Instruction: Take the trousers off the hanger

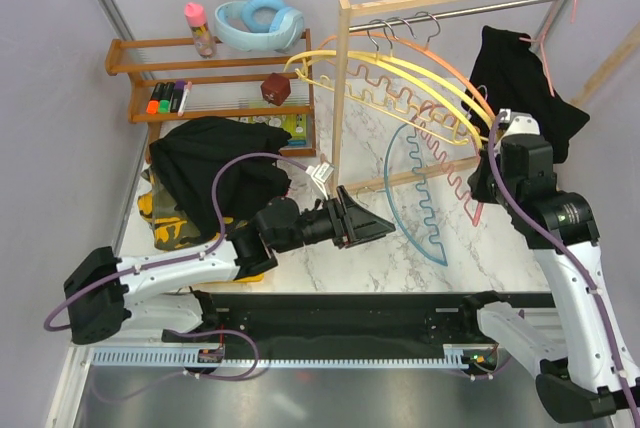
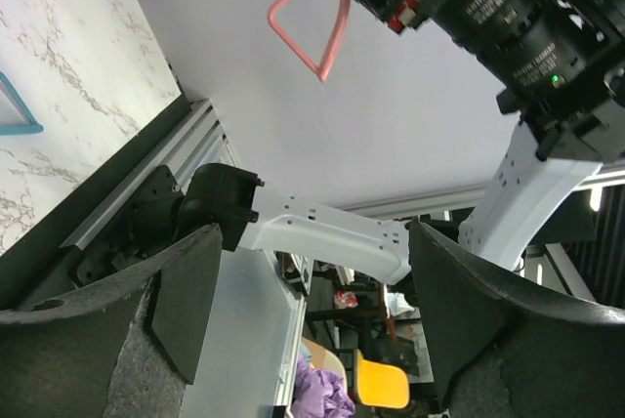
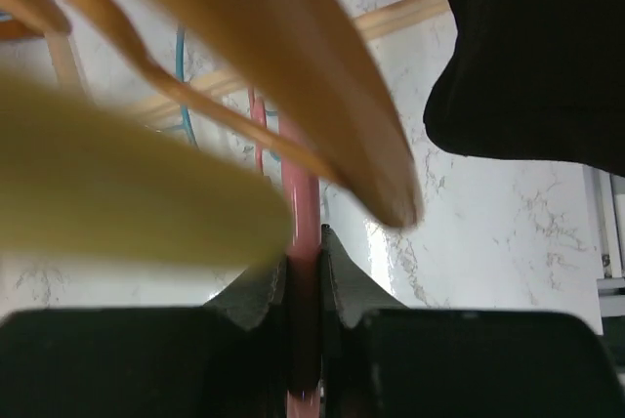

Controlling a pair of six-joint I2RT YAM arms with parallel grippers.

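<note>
Plain black trousers [image 1: 525, 88] hang on a thin pink hanger at the right end of the rail; they also show in the right wrist view [image 3: 527, 47]. My right gripper [image 1: 492, 140] is shut on the bar of a pink wavy hanger [image 1: 455, 163], gripped between its pads [image 3: 304, 257]. A pile of black trousers [image 1: 215, 173] with camouflage ones [image 1: 170, 230] under it lies at the table's left. My left gripper [image 1: 368, 224] is open and empty, well above the table's middle, pointing right [image 2: 312, 232]. The magenta, speckled and grey garments are not in view.
Yellow and orange hangers [image 1: 420, 83] hang tilted from the rail of a wooden rack [image 1: 343, 88]; a blue one lies on the table. A wooden shelf [image 1: 215, 98] at the back left holds markers, a bottle, a red cube and a pale blue item. A black rail runs along the near edge.
</note>
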